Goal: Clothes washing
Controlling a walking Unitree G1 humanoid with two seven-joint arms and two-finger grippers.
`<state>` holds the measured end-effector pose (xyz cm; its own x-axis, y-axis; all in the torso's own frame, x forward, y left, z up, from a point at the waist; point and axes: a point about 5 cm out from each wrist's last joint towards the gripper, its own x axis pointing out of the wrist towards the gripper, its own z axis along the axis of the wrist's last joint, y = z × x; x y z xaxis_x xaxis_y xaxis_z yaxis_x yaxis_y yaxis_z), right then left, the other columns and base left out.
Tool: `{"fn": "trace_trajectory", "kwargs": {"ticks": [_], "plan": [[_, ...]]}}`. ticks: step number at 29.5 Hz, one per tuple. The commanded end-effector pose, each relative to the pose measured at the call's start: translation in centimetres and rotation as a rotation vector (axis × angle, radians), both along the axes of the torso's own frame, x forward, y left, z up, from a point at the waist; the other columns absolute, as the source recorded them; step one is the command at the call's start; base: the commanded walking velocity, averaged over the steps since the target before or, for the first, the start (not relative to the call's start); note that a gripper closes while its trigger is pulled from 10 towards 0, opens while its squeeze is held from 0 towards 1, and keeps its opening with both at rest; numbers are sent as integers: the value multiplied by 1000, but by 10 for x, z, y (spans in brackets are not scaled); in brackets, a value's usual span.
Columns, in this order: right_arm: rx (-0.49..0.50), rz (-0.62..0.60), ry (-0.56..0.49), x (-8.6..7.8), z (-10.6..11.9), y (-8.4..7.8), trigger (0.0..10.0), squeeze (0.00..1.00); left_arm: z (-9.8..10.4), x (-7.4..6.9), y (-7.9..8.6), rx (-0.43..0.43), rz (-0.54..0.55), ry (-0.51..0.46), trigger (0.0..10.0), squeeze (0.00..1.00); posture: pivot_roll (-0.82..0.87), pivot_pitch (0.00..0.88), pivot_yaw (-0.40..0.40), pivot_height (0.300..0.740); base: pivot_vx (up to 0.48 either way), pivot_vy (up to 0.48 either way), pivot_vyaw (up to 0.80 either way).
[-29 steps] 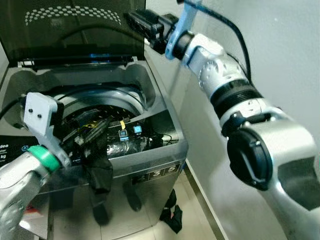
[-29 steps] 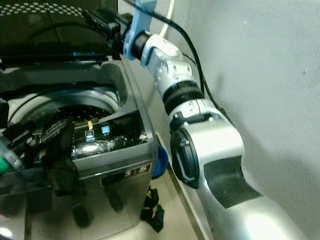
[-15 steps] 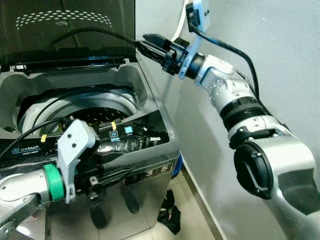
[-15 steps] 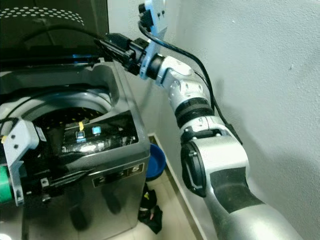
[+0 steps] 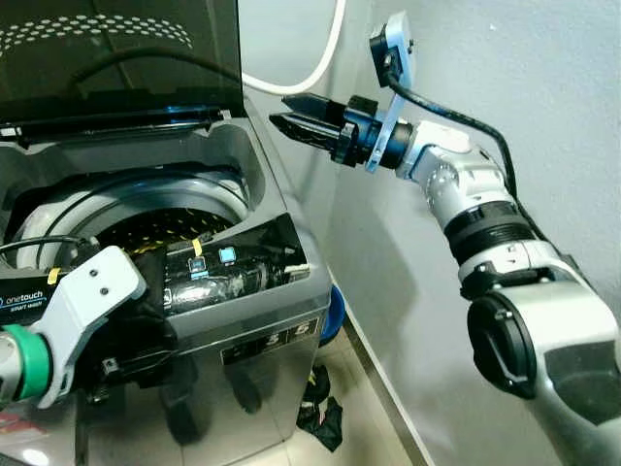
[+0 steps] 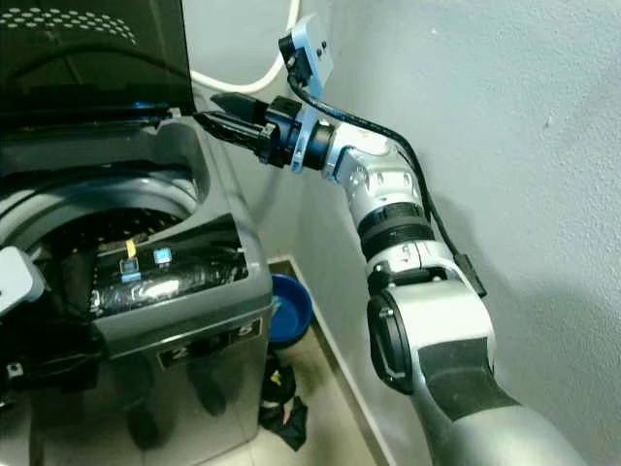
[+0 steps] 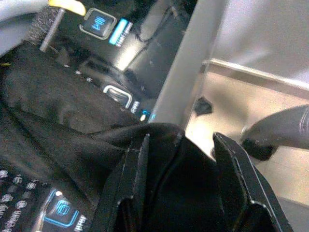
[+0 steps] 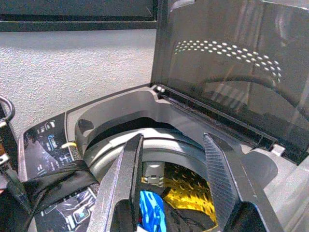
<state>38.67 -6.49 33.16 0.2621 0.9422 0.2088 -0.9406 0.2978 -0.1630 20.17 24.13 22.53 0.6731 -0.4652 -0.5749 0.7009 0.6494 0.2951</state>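
Observation:
The top-loading washing machine (image 5: 254, 160) stands with its dark lid (image 5: 116, 58) raised. Inside the drum (image 8: 181, 181) lie blue and dark clothes. My left gripper (image 5: 155, 335) is low at the machine's front left, over the control panel. It is shut on a black garment (image 7: 188, 193) that bunches between its fingers (image 7: 135, 179) and drapes over the panel (image 8: 53, 186). My right gripper (image 5: 281, 112) is held high beside the lid's right edge and points left. Its fingers (image 8: 128, 179) are apart, open, with nothing between them.
A grey wall (image 5: 505, 78) runs close along the machine's right side. A white hose (image 5: 325, 53) hangs behind the lid. On the floor by the wall sit a blue basin (image 6: 288, 306) and a dark crumpled cloth (image 5: 320, 417).
The camera has turned right. My left gripper has dropped lower at the front of the control panel with the black garment. My right gripper has drawn back from the lid's edge.

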Motion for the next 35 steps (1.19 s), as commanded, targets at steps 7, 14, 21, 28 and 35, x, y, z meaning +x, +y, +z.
{"fn": "trace_trajectory", "kwargs": {"ticks": [7,14,21,28,35], "plan": [[-4,19,8,-3,-2,3,10000,0,-10,3,39,189,223,41,10000,0,105,9,-64,740,0,0,0],[11,11,2,-3,2,4,10000,0,20,38,85,293,625,-367,10000,0,101,10,-63,740,0,0,0],[41,-17,4,-2,5,5,10000,0,85,44,110,247,976,-1082,10000,0,98,11,-67,740,0,0,0],[72,-44,11,-1,6,4,10000,0,80,23,140,211,1195,-1099,10000,0,105,6,-66,740,0,0,0],[103,-64,21,1,5,4,10000,0,-33,28,130,15,1099,-542,10000,0,113,5,-70,740,0,0,0]]}}
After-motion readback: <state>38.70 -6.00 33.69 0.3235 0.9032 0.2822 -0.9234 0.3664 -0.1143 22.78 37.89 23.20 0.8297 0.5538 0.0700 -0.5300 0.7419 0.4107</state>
